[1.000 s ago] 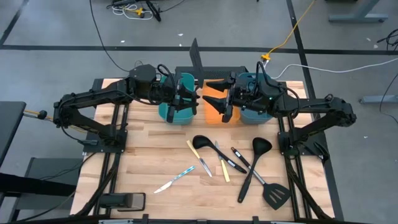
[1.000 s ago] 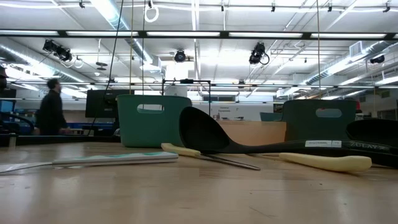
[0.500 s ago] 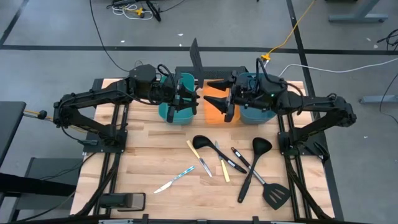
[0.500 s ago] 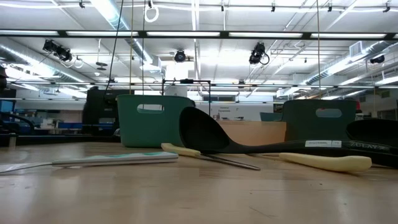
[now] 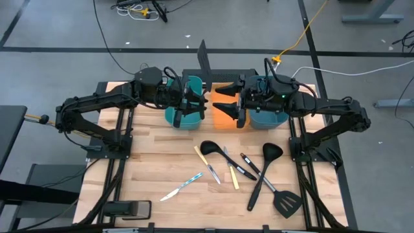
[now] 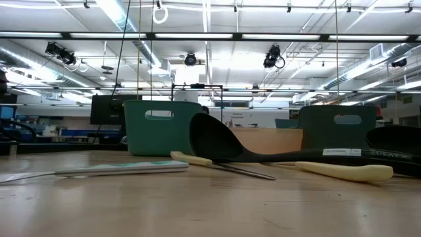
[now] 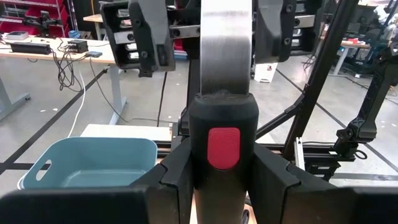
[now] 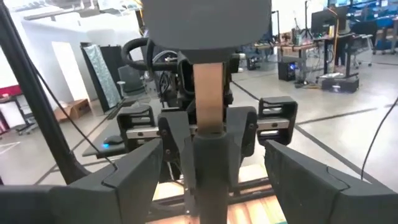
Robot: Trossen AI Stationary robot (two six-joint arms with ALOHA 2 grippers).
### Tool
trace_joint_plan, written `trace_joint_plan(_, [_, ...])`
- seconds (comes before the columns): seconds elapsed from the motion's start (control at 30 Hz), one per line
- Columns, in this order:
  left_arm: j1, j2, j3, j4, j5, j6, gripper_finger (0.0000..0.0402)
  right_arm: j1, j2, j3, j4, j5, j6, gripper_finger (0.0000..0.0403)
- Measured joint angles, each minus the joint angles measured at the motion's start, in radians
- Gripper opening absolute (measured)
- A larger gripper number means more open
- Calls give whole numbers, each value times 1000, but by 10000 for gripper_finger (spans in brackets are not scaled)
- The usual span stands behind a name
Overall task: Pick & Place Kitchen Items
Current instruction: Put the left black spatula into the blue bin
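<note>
High view: above the orange plastic tray (image 5: 222,119), the black-handled steel utensil (image 7: 222,143) is kept clamped in the left gripper (image 5: 194,103). The right gripper (image 5: 226,103) is still spread apart just short of it. Little has changed, so the handover is judged unfinished.

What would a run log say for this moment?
left claw: gripping black-handled utensil | right claw: open, facing it over orange tray | other utensils: loose on table
</note>
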Motion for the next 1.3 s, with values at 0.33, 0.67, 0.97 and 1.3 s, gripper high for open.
trace_joint_plan(0.33, [0, 0, 0, 0, 0, -1, 119, -17, -1, 158, -194, -4, -17, 288])
trace_joint_plan(0.67, [0, 0, 0, 0, 0, -2, 119, -18, 48, 168, -210, -33, -31, 288])
trace_joint_plan(0.97, [0, 0, 0, 0, 0, -5, 119, -18, 146, 167, -133, -41, -50, 288])
trace_joint_plan(1.3, [0, 0, 0, 0, 0, -4, 119, -19, 158, 166, -107, -38, -51, 288])
